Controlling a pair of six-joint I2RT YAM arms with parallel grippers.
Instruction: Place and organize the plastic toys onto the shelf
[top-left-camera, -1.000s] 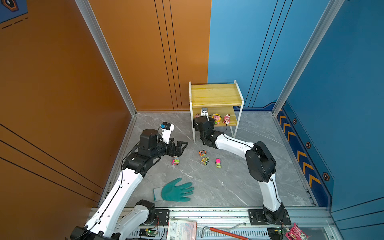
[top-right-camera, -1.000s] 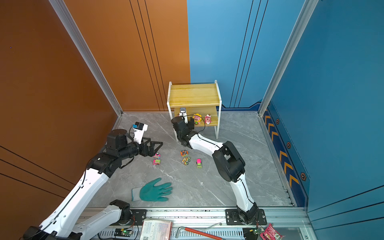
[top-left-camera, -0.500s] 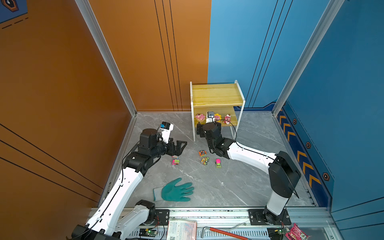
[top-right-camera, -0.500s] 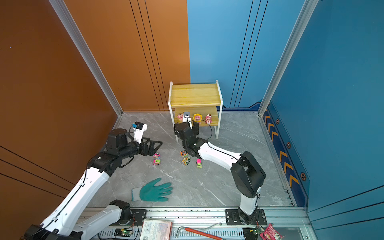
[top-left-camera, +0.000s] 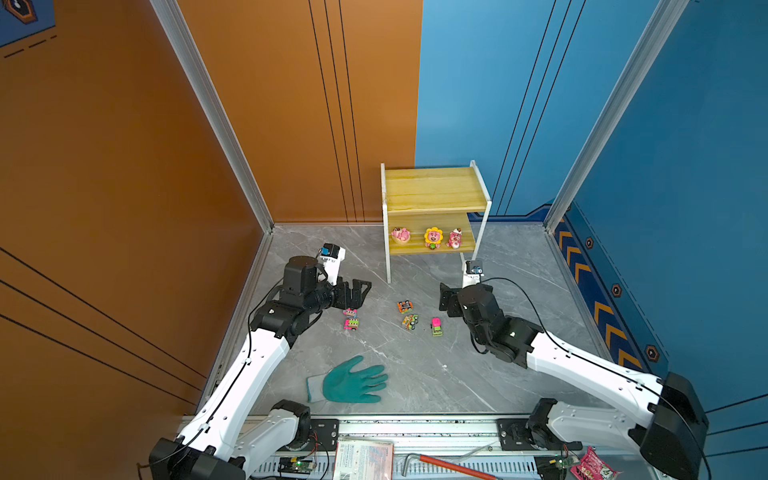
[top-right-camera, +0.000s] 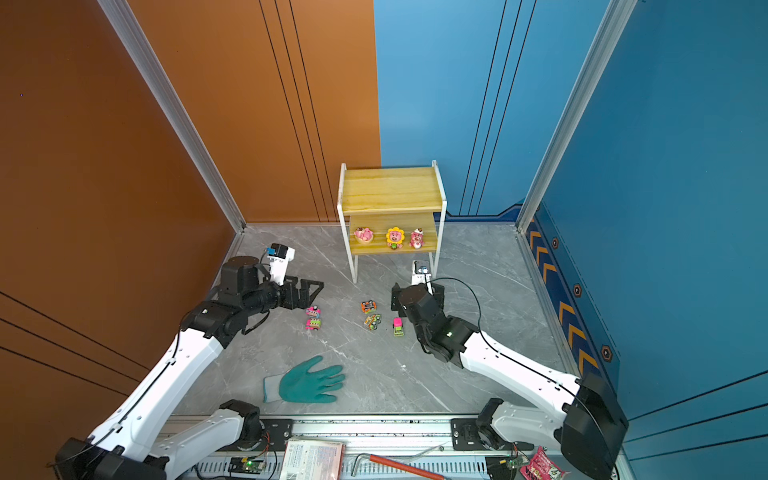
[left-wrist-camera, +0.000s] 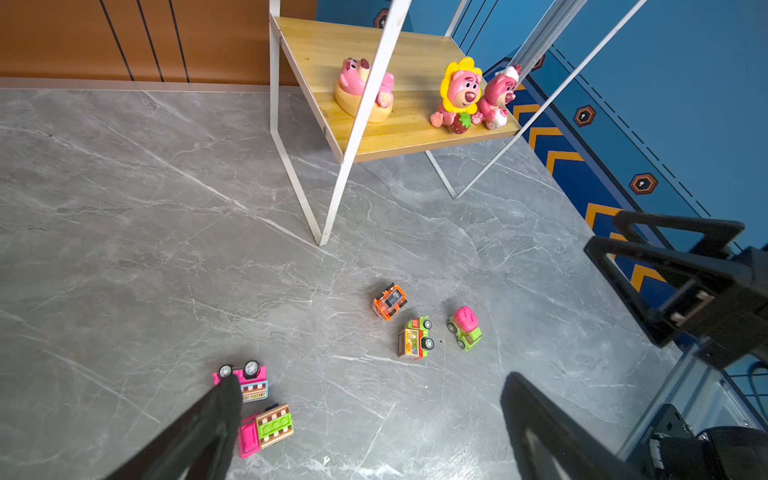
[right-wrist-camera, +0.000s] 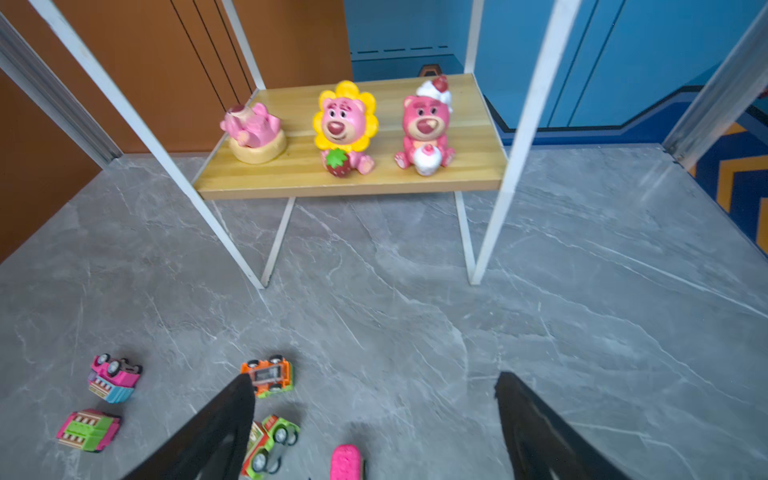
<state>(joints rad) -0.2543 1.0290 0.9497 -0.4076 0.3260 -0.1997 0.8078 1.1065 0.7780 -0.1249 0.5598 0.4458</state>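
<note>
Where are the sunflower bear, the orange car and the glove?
sunflower bear (right-wrist-camera: 343, 124), right wrist view, its face.
orange car (left-wrist-camera: 389, 301), left wrist view, its roof.
glove (top-left-camera: 349, 386), in a top view, its palm.

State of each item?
Pale yellow two-tier wooden shelf: upright.
Pink bear in beige bowl: on back, lower board.
Pink sunflower bear: upright.
Pink cream-topped bear: upright.
Pink-blue toy car: wheels up.
Pink-green block truck: floor.
Orange car: floor.
Green-orange truck: on side.
Pink-topped green car: upright.
Teal work glove: flat.
Left pincer: open.
Right pincer: open.
</note>
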